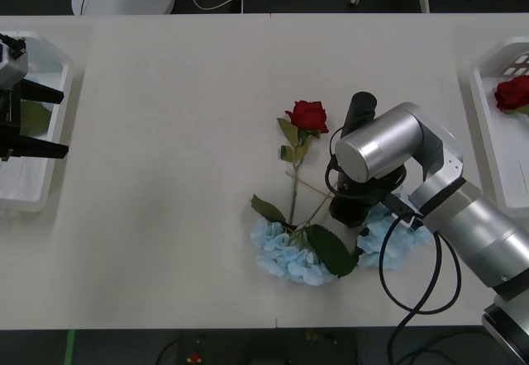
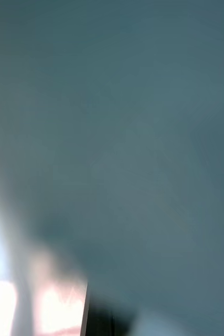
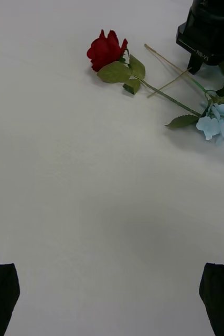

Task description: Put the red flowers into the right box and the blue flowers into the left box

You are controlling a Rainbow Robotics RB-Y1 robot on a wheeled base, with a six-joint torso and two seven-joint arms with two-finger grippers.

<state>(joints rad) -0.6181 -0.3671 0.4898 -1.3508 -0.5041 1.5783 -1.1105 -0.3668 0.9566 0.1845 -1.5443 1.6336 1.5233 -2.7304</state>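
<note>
One red flower (image 1: 308, 116) lies on the table's middle, its stem running down into a pile of blue flowers (image 1: 289, 253). A second blue cluster (image 1: 398, 237) lies partly under my right arm. My right gripper (image 1: 351, 215) is lowered onto that pile; the wrist hides its fingers. Another red flower (image 1: 512, 92) rests in the right box (image 1: 488, 134). At the far left my left gripper (image 1: 59, 123) hovers open and empty over the left box (image 1: 37, 196). In the left wrist view the rose (image 3: 106, 50) and blue petals (image 3: 219, 122) lie far beyond my left gripper (image 3: 109, 273).
A green leaf (image 1: 33, 119) shows inside the left box beneath the left gripper. Bare white tabletop (image 1: 165, 175) stretches between the left box and the flower pile. Chair bases and cables stand on the dark floor beyond the table's far edge.
</note>
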